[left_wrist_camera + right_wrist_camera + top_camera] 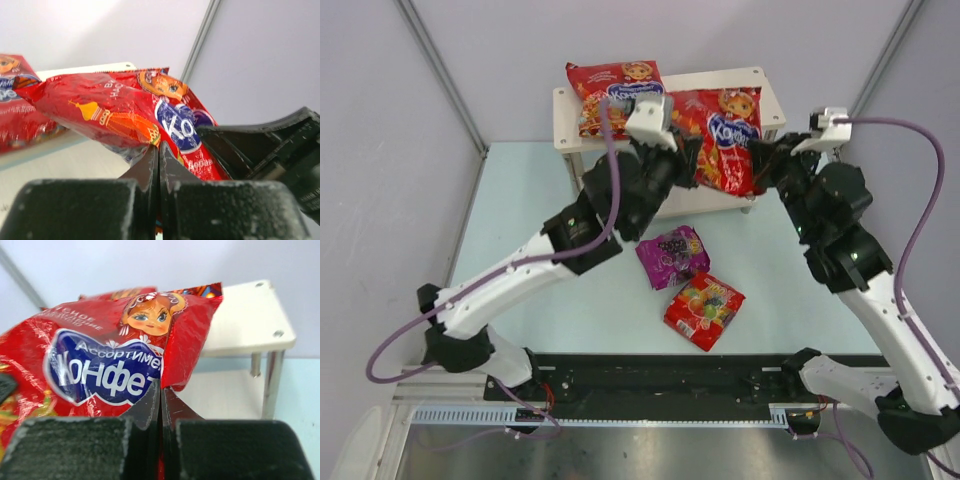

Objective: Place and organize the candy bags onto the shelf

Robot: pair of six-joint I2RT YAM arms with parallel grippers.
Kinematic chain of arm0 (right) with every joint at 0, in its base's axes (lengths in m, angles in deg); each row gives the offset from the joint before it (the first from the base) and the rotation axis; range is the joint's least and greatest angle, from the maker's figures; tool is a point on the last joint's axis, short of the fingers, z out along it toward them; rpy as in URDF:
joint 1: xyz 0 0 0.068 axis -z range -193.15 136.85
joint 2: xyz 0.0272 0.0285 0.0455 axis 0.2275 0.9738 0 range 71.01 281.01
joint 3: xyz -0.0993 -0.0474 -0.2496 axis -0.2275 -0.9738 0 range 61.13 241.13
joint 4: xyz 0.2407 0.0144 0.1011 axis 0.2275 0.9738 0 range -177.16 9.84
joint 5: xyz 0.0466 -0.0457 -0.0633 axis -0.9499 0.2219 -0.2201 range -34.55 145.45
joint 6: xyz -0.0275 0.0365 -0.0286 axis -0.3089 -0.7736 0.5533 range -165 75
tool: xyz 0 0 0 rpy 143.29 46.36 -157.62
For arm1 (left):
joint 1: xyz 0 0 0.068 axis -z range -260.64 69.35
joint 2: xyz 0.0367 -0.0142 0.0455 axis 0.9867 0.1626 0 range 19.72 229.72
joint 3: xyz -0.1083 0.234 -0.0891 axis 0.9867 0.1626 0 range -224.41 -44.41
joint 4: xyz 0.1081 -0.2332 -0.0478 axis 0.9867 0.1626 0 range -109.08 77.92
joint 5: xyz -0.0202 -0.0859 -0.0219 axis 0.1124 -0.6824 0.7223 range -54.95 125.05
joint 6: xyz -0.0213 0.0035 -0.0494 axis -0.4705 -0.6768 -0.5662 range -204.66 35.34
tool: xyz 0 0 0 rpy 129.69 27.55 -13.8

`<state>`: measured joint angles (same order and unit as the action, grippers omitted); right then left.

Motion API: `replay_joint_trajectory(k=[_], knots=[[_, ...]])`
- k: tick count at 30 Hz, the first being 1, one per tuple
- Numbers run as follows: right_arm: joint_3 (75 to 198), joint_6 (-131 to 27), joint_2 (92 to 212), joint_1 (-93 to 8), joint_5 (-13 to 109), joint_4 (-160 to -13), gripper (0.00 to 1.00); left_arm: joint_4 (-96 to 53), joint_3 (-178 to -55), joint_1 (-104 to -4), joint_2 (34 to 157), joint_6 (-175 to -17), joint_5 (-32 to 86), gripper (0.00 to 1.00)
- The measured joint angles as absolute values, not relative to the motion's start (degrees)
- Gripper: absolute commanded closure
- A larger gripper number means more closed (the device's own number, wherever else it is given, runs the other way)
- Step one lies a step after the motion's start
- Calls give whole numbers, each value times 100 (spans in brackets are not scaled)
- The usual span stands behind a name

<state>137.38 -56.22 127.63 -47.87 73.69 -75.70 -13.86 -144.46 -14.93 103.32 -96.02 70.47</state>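
Observation:
One large red candy bag lies on the left of the shelf's top board. Both grippers hold up a second large red candy bag at the shelf's right front, tilted. My left gripper is shut on its left edge, my right gripper shut on its right edge. In the left wrist view the jaws pinch the bag by its lower edge. The right wrist view shows the jaws pinching the bag under the doll picture. A small purple bag and a small red gummy bag lie on the table.
The shelf's right end, with a metal post, stands just behind the held bag. The shelf's lower board shows below it. Grey walls enclose the table at the back and sides. The right arm's gripper body is close to the left gripper.

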Motion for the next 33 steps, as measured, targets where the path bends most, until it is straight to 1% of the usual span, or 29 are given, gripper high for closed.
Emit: replay_joint_trajectory(k=[4, 7, 11, 16, 22, 26, 33], knots=[[14228, -5966, 13473, -3618, 6328, -7791, 100, -796, -16078, -2068, 11396, -9560, 6362, 100], [14864, -6272, 14214, -2848, 5434, -7933, 100, -505, -17125, -2503, 12157, -9573, 5875, 100], [15572, -6510, 15108, -2359, 4707, -8099, 100, -394, -17792, -3017, 12836, -9624, 5418, 100], [16293, -6693, 16138, -2177, 4116, -8232, 100, -429, -17882, -3644, 13368, -9801, 4918, 100], [17032, -6818, 17169, -2107, 3793, -8344, 100, -696, -18030, -4179, 13973, -10063, 4373, 100], [17331, -6879, 17462, -2079, 3695, -8488, 100, -988, -18100, -4381, 14170, -10227, 4054, 100], [17368, -6879, 17510, -2070, 3633, -8534, 100, -1157, -18070, -4529, 14231, -10430, 3696, 100]])
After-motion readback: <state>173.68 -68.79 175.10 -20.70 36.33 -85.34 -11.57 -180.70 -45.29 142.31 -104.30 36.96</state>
